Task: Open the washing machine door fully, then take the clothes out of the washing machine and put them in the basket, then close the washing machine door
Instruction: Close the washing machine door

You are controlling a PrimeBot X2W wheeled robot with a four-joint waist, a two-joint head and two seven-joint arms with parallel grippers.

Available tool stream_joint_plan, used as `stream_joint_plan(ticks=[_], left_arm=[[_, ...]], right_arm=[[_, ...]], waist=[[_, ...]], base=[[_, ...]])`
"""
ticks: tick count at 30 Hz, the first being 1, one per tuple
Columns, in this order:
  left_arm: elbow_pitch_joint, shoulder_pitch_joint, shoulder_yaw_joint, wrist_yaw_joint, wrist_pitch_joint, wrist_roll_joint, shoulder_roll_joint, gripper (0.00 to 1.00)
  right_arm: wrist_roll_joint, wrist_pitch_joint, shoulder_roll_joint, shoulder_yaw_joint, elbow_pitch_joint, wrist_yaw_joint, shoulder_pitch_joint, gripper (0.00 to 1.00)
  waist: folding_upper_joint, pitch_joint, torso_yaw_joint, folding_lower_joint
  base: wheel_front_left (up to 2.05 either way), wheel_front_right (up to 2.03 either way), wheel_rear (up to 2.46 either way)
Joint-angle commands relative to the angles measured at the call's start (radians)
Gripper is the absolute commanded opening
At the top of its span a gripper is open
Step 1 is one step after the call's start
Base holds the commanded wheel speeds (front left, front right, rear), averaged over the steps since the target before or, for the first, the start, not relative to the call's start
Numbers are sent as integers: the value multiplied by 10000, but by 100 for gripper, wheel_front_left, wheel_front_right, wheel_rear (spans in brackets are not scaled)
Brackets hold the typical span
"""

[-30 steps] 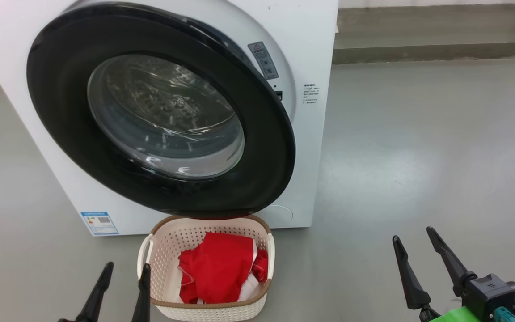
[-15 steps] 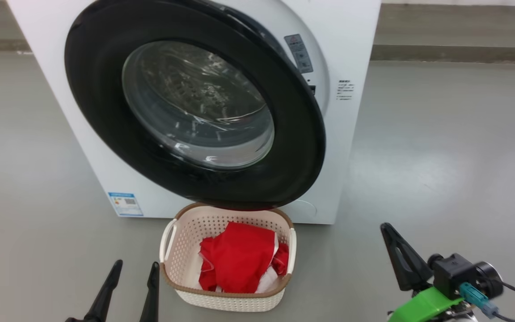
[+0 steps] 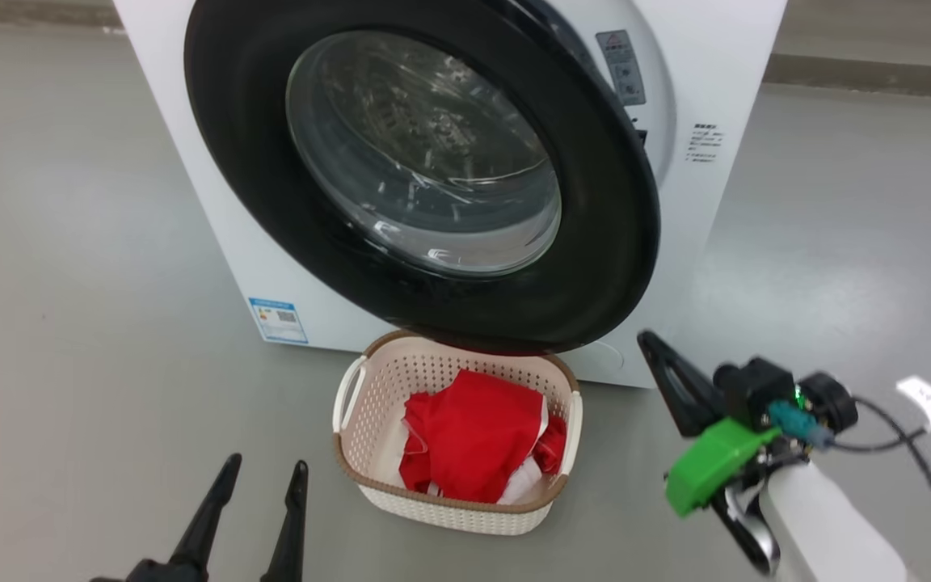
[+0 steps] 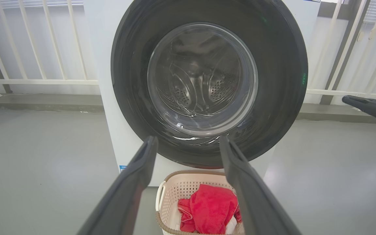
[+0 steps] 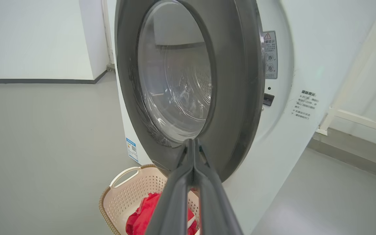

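Grey floor (image 3: 69, 242) spreads all round, and on it stands the washing machine (image 3: 724, 73), ahead of both grippers. The washing machine door (image 3: 611, 210) hangs partly open. It is hinged on the side toward the left gripper, and its free edge stands off the white front on the side toward the right gripper. Being round, the door has no long axis. Its glass face points out at the robot, turned a little toward the left gripper's side.

Just below the door's bottom rim sits the basket (image 3: 352, 388), between the two grippers and nearer the left one. The clothes (image 3: 473, 428) lie inside it, so closing the door looks like the step left.

The right gripper (image 3: 647, 339), its fingers pressed together and empty, points up at the door's lower free edge. It is near but apart, and the better placed to push. The left gripper (image 3: 265, 462) is spread wide, holding nothing, beside the basket.
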Motion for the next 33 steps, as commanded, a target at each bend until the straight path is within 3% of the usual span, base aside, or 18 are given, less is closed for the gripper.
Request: stream_joint_plan(ticks=[1,7,23,33], left_arm=[[-228,-578,302,-39,-122,32,54,100],[-275,-966,124,-78,-122,32,-40,100],[-180,-1405,-118,-221,-122,-117,-307,100],[-479,-1744,-265,-244,-122,-161,-522,100]], right_arm=[[200,-30,-91,329,49,35,-810,0],[593,-66,-274,623,752,35,-2310,0],[710,-73,-1094,43,1404,35,-3585,0],[647,-73,-1644,92,1971,35,-5102,0]], waist=[[0,250,232,0],[0,785,549,0],[0,1246,1659,0],[0,2388,1824,0]], base=[[0,0,0],[0,0,0],[0,0,0],[0,0,0]])
